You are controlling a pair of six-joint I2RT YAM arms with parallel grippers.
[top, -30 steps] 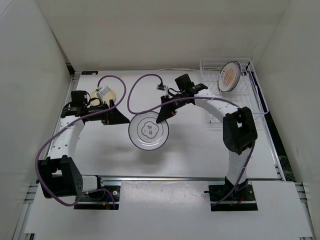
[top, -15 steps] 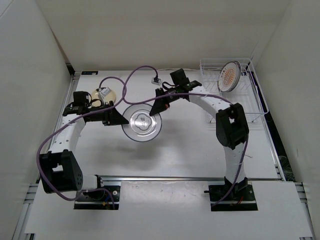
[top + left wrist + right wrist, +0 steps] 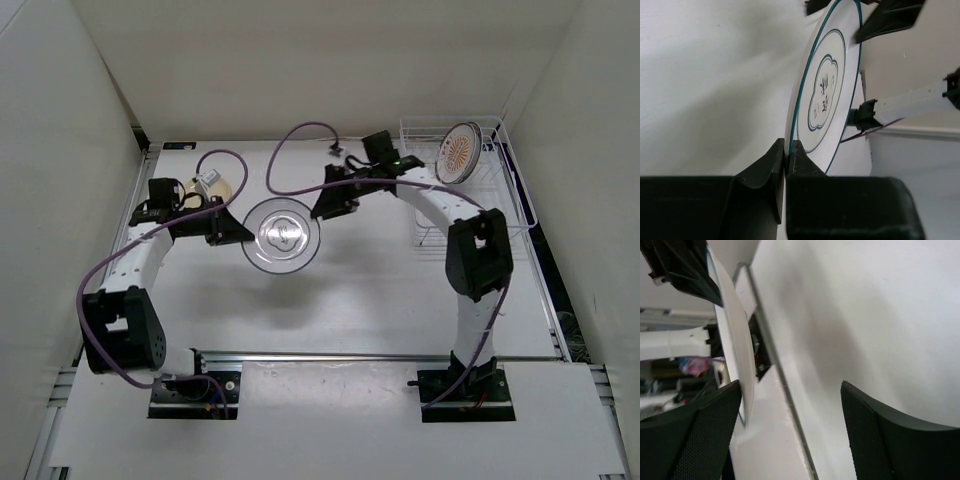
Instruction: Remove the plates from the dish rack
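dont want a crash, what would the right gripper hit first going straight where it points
Probably the plate that the left gripper holds, just ahead of the right gripper; depth is unclear.

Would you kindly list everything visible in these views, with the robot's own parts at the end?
ringed plate: one, white with a teal rim and dark rings, held clear of the table near its middle.
orange-centred plate: one, white with an orange-red centre, upright in the dish rack.
tan plate: one, tan, far left of the table, partly hidden by the left arm.
dish rack: one, white wire, far right corner.
table: one, white.
cables: two, purple, one along each arm.
left gripper: one, black, jaws shut on the ringed plate's rim.
right gripper: one, black, jaws open beside the ringed plate's opposite edge.
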